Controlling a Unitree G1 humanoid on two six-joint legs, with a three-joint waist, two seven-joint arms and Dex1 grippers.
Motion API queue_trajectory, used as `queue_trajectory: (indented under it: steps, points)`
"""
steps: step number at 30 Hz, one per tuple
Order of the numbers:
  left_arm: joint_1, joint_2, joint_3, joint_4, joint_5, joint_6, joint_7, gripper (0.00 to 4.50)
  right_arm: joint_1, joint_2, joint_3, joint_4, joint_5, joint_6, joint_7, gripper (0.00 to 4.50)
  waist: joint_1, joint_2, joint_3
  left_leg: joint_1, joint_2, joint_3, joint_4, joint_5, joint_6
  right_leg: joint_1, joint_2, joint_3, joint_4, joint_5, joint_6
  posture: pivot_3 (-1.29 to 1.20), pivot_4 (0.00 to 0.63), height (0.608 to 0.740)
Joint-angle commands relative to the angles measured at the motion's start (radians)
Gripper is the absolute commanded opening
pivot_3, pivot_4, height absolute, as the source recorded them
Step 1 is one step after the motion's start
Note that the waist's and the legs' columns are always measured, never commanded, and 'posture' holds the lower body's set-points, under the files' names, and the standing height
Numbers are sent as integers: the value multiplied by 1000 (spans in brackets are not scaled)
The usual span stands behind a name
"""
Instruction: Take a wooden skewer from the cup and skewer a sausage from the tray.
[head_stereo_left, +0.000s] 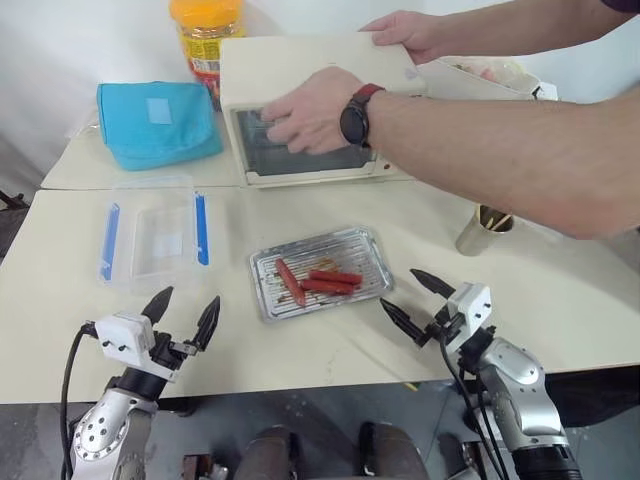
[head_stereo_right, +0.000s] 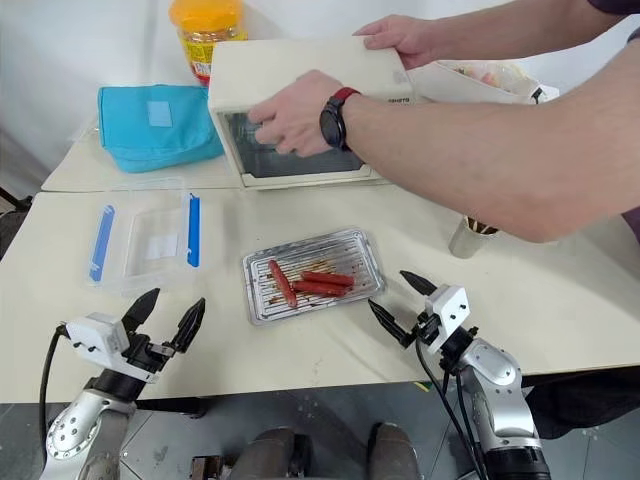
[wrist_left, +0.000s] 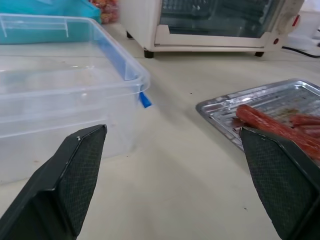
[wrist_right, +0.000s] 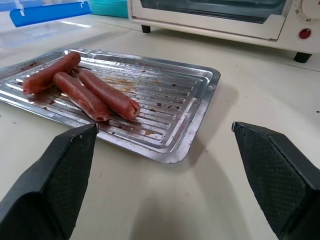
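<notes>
Both the left end effector (head_stereo_left: 182, 312) and right end effector (head_stereo_left: 408, 303) hang wide and empty above the counter's (head_stereo_left: 330, 350) near edge. The tray (head_stereo_left: 370, 243) with three sausages (head_stereo_left: 318, 280) lies between them; the cup (head_stereo_left: 484, 231) of skewers (head_stereo_left: 494, 216) stands right of it, beneath a person's forearm (head_stereo_left: 500, 150).

Bystanders on the cream counter (head_stereo_left: 330, 375)

A clear plastic box with blue clips (head_stereo_left: 152, 238) sits at the left, lid off. Behind it, on the far counter, lies a turquoise fabric pouch (head_stereo_left: 158, 122), and just right of that stands a tall orange-lidded plastic jar (head_stereo_left: 207, 35). A cream toaster oven with a glass door (head_stereo_left: 300, 105) stands far centre; a person's hand with a dark wristwatch (head_stereo_left: 312, 110) is at its door, another hand (head_stereo_left: 407, 32) rests on its top.
</notes>
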Motion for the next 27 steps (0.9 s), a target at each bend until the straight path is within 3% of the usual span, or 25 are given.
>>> queue_trajectory:
  steps: [1, 27]
  points:
    - [10, 19, 26, -32, -20, -9, -25, 4500, 14, -2, -3, -42, 24, -5, 16, 4467, 0, 0, 0, 0, 0, 0, 0, 0, 0, 0, 0, 0, 0, 0, 0, 0, 150, 740]
    - [7, 191, 55, 7, -83, 84, -230, 4500, 12, -73, -10, -91, 83, 58, 144, 4467, 0, 0, 0, 0, 0, 0, 0, 0, 0, 0, 0, 0, 0, 0, 0, 0, 150, 740]
